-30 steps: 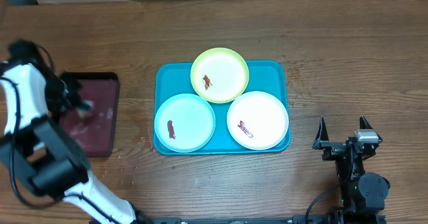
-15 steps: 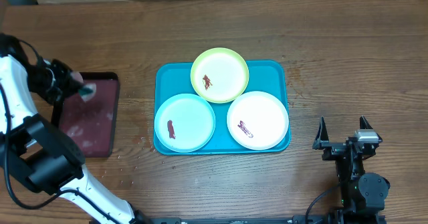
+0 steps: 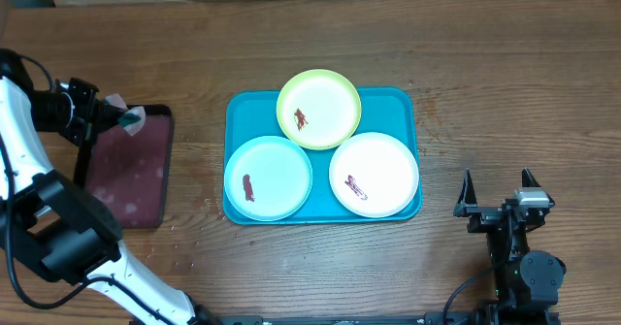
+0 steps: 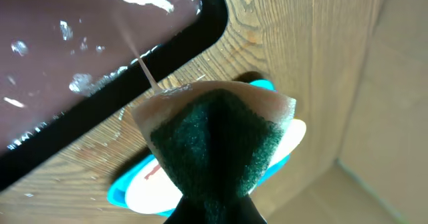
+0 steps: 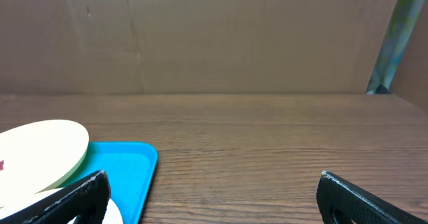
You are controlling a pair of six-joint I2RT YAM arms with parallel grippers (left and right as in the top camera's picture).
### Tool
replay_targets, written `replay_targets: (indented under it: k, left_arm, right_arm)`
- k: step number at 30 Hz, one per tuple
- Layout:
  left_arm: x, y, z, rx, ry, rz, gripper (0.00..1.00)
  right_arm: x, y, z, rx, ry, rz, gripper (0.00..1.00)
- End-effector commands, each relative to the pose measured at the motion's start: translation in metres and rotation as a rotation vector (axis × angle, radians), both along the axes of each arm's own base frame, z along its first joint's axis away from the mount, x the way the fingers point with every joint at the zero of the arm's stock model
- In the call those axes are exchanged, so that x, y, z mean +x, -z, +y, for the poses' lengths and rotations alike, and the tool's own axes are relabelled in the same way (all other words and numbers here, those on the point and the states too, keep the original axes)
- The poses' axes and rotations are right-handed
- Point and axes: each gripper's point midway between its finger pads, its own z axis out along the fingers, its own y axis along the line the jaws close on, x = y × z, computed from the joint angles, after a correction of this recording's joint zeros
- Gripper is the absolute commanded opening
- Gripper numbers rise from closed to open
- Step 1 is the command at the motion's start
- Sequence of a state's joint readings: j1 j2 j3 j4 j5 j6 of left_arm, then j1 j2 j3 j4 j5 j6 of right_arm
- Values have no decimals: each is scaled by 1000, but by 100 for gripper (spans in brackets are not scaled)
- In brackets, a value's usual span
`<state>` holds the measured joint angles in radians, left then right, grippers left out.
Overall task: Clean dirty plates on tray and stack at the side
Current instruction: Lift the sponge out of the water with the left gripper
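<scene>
Plates, three, on teal tray [image 3: 238, 110], table centre: yellow-green plate [image 3: 318, 109] at 12 o'clock, light blue plate [image 3: 268, 178] at 8, white plate [image 3: 374, 174] at 4. Each bears a red-brown smear.

- Progress, as judged: none wiped, none stacked aside.
- Left gripper [image 3: 105, 115]: at the tray's 9 o'clock, over maroon tray [image 3: 126, 184] corner, clamped on green-faced sponge [image 4: 214, 140].
- Right gripper [image 3: 497, 184]: at 4 o'clock, jaws apart, empty.

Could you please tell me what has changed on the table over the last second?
The left pincer, shut on a green sponge, carried it from over the middle of the maroon tray to that tray's far edge, keeping its grip. The yellow-green plate, light blue plate and white plate stayed on the teal tray. The right pincer stayed open and parked.
</scene>
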<state>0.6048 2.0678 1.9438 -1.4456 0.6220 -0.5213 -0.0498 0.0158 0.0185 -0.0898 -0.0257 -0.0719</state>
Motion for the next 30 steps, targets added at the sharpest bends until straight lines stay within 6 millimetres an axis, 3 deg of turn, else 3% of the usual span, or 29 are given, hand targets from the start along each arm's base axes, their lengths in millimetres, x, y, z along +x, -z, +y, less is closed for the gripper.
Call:
replay_targets:
  k: [1, 10, 20, 30]
  left_arm:
    - [3, -27, 4, -95, -101, -57, 4]
    - [-11, -36, 22, -191, -196, -63, 4]
    - [-10, -62, -1, -388, -203, -110, 4]
    - [-9, -64, -2, -405, -205, -117, 4]
  right_arm:
    - [0, 3, 0, -4, 0, 2, 100]
    - [0, 3, 0, -4, 0, 2, 100]
    - [0, 3, 0, -4, 0, 2, 100]
    - [0, 3, 0, -4, 0, 2, 100]
